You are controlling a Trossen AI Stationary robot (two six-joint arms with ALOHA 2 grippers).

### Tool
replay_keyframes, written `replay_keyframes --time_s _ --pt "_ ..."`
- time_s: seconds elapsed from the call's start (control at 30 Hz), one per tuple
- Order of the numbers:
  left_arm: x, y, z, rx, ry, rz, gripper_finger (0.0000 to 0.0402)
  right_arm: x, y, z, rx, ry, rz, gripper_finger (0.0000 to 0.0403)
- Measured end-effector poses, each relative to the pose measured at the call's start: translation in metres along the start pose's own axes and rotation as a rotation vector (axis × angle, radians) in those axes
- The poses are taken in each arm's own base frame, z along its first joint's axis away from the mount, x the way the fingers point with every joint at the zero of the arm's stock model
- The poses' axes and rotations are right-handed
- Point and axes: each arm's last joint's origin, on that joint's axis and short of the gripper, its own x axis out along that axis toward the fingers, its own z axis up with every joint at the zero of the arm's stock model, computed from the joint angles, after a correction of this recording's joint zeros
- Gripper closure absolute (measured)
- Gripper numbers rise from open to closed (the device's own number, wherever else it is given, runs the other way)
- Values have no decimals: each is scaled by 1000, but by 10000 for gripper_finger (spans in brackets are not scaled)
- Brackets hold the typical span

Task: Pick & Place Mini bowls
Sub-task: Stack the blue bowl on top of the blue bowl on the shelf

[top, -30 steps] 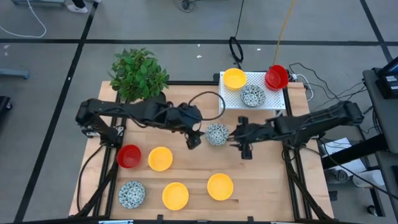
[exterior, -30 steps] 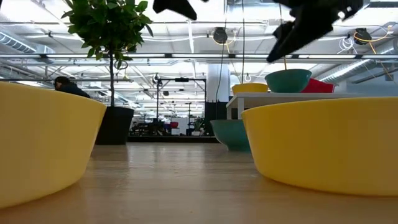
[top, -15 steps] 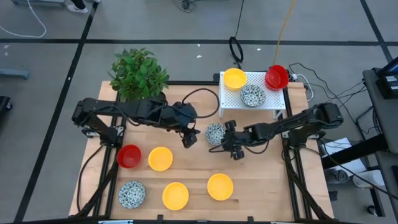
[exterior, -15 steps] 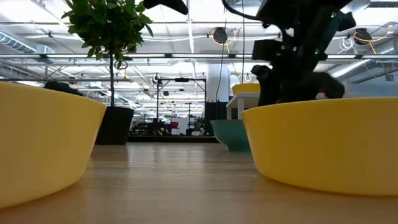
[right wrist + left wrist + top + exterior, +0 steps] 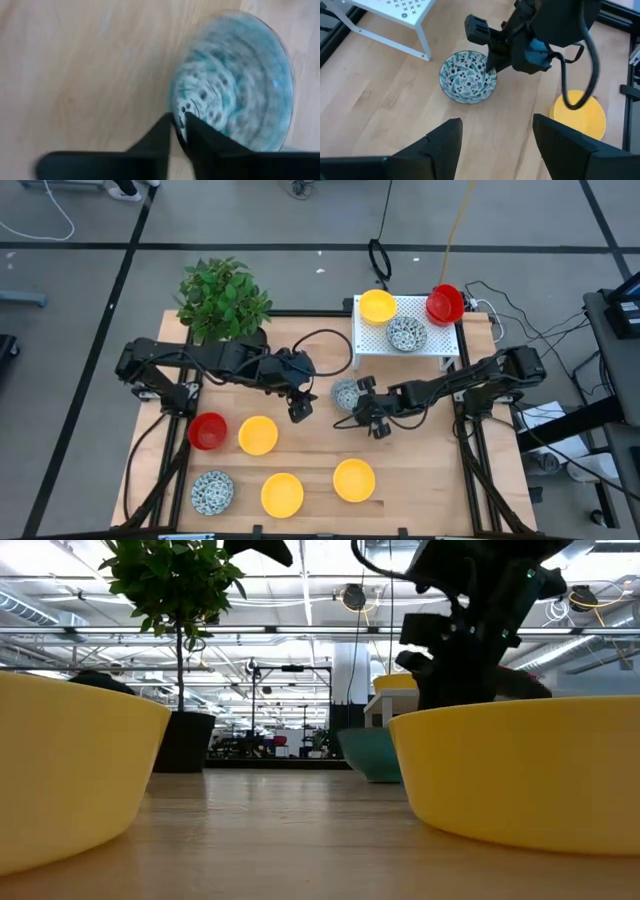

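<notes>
Right tool (image 5: 357, 402) has dropped onto the speckled bowl (image 5: 346, 393) mid-tabletop since the earlier frame, fingers now pinched on its near rim. Left tool (image 5: 298, 408) hangs beside it, spread wide, empty. Thin rim grip: the bowl could tip or slip on lifting toward the white rack (image 5: 432, 340).

High cam looks straight down, low cam level w/ table, right wrist cam close on speckled bowl (image 5: 468, 77), left one sees it from higher up
</notes>
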Motion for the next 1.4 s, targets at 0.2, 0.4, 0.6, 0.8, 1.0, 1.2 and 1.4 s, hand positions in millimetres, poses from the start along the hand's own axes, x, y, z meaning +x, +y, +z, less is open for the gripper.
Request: replay_keyframes --time_s 0.2,0.4,0.6,0.8,1.0,1.2,1.4 --pt "0 0 -1 3 6 0 158 -29 -9 6 101 -84 4 397" --pt "0 1 -1 1 9 3 158 -100 -29 23 191 -364 -8 400" --pt "0 1 -1 21 11 4 158 -170 -55 18 280 -561 -157 401" --pt "0 1 -1 27 11 4 158 -198 -78 -10 413 -401 -321 402" --pt "0 1 -1 57 11 4 158 -188 -94 -28 590 -196 -339 402" --pt "0 2 -1 55 10 6 158 -172 -106 -35 648 -89 -358 402" --pt "0 2 -1 55 12 7 158 -163 -110 -46 680 45 -351 402"
